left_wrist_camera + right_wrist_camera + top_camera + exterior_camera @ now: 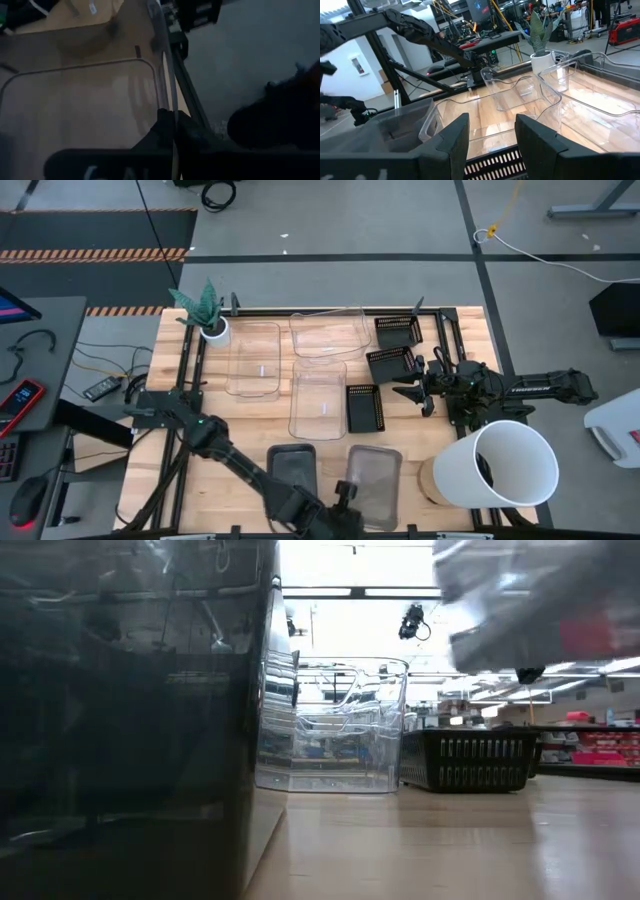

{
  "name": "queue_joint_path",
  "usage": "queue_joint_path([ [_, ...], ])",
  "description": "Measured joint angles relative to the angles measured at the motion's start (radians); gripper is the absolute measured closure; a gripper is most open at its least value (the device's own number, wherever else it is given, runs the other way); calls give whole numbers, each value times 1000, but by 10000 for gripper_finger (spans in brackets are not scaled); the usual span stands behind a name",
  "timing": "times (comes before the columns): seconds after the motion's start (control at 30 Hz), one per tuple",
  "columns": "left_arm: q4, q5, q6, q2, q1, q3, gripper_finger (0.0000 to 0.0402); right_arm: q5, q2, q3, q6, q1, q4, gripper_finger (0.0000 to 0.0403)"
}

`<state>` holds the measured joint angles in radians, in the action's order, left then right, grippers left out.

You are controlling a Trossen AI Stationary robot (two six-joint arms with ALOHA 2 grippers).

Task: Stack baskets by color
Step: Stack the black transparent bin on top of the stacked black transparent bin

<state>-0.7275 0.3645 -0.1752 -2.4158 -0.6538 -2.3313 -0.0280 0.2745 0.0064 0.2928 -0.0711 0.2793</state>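
Left tool [345,492] pinches the thin rim of a grey basket [375,480] at the table's [250,435] near edge. Light, stiff plastic, likely slippery, so the rim is the place to grip. Right tool [412,390] hovers partly open over the black baskets [390,365].

table [255,442]: pale wood planks, visible grain, matt with a soft sheen
clear baskets [322,398]: see-through plastic, smooth, glossy glints on the rims
dark grey baskets [375,480]: smoky translucent plastic, smooth, dull shine
black baskets [363,408]: opaque black plastic, slotted walls, matt
bucket [505,463]: white plastic, smooth, matt
plant pot [215,331]: white, smooth
table frame [190,360]: black metal rails, matt
left gripper [175,131]: black matt plastic fingers
floor [350,220]: grey, smooth, lightly scuffed
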Motion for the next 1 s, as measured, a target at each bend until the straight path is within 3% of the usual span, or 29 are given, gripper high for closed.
queue_joint_path([
  [0.43, -270, 182, -182, 126, -96, 1, 394, 0, 0, 0, 0, 0, 0, 238],
  [1.0, -512, 193, -471, 141, -171, 1, 393, 0, 0, 0, 0, 0, 0, 238],
])
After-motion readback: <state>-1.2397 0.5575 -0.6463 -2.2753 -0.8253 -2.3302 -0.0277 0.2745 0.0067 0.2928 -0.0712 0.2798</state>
